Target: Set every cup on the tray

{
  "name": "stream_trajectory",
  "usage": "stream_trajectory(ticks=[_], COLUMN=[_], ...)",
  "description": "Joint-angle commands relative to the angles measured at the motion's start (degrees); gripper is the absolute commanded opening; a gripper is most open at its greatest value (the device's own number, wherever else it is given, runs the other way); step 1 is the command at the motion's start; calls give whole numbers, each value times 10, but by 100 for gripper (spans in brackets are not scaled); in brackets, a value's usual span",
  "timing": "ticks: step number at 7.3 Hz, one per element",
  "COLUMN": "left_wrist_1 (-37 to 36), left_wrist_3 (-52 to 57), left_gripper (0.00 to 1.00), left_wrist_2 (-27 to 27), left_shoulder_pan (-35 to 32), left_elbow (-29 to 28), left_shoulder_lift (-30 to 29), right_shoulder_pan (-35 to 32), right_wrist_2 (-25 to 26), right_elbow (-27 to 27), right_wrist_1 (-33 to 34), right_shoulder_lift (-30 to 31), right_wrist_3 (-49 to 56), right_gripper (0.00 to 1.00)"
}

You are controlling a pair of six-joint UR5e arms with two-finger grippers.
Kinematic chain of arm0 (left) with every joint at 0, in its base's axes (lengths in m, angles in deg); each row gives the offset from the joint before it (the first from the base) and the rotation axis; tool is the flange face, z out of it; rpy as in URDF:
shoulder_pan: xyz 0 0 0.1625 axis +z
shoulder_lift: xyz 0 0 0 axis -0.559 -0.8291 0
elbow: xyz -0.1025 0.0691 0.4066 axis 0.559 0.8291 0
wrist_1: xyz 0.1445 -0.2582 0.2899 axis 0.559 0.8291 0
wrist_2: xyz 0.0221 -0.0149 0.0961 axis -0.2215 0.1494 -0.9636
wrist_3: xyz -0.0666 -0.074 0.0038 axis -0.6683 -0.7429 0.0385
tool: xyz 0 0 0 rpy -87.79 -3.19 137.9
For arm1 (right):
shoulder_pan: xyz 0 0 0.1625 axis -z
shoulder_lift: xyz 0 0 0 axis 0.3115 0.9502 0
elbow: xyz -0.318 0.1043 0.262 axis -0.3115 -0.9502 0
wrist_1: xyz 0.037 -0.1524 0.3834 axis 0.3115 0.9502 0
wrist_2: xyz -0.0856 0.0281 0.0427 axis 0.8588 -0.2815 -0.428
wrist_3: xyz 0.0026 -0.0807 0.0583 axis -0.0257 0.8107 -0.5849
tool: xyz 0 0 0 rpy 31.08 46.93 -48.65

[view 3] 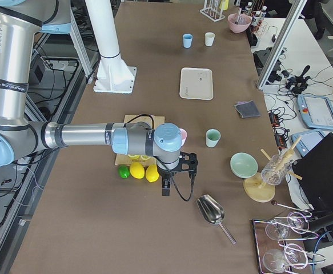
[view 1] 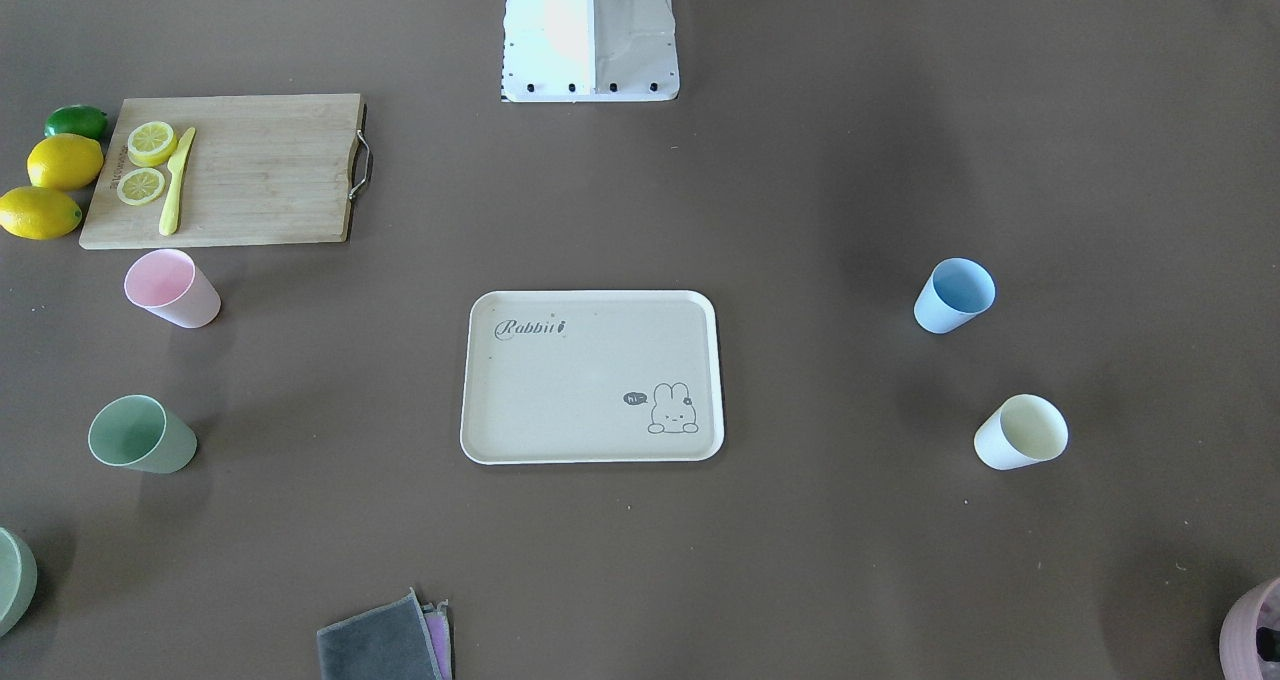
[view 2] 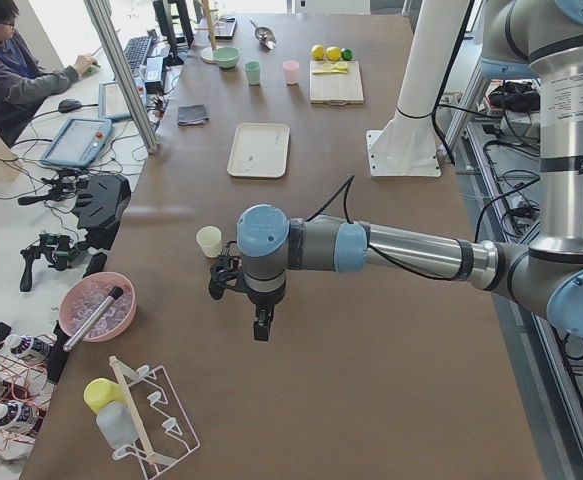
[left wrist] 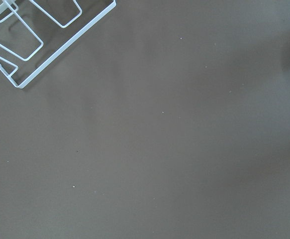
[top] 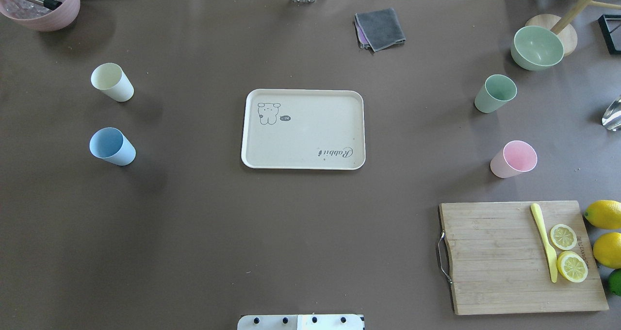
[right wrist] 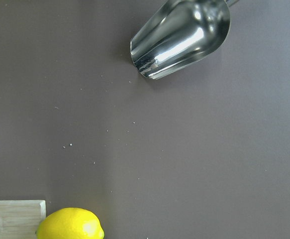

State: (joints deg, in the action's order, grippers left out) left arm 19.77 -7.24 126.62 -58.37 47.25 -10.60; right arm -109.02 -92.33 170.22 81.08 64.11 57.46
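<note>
The cream tray [top: 301, 140] lies flat at the table's middle with nothing on it. The pink cup [top: 513, 158] and green cup [top: 495, 93] stand on the table to its right. The blue cup [top: 112, 146] and cream-yellow cup [top: 112, 82] stand to its left. All stand upright, apart from the tray. My left gripper [view 2: 261, 328] hangs over bare table beyond the cream-yellow cup [view 2: 209, 241]. My right gripper [view 3: 165, 188] hangs over the table beside the lemons. I cannot tell whether either is open or shut.
A wooden cutting board [top: 495, 257] with lemon slices and a yellow knife lies near right, with lemons [top: 604, 214] beside it. A green bowl [top: 537, 47], grey cloth [top: 380, 29] and pink bowl [top: 41, 5] sit at the far edge. A metal scoop [right wrist: 182, 37] and wire rack [left wrist: 35, 40] lie at the table's ends.
</note>
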Motion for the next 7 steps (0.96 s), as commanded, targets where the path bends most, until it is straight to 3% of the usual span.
stream_trajectory(ticks=[1,7], left_wrist_1=[28,69], left_wrist_3=[8,11], left_gripper=[98,98], left_wrist_2=[-3,-1], left_shoulder_pan=[-3,-1], left_elbow=[19,21], left_shoulder_lift=[5,-1], right_shoulder_pan=[0,0], right_wrist_2=[1,-2], right_elbow=[0,30], right_wrist_1=[-3,-5], right_shoulder_lift=[0,-10], right_wrist_3=[-6,-7], right_gripper=[100,100])
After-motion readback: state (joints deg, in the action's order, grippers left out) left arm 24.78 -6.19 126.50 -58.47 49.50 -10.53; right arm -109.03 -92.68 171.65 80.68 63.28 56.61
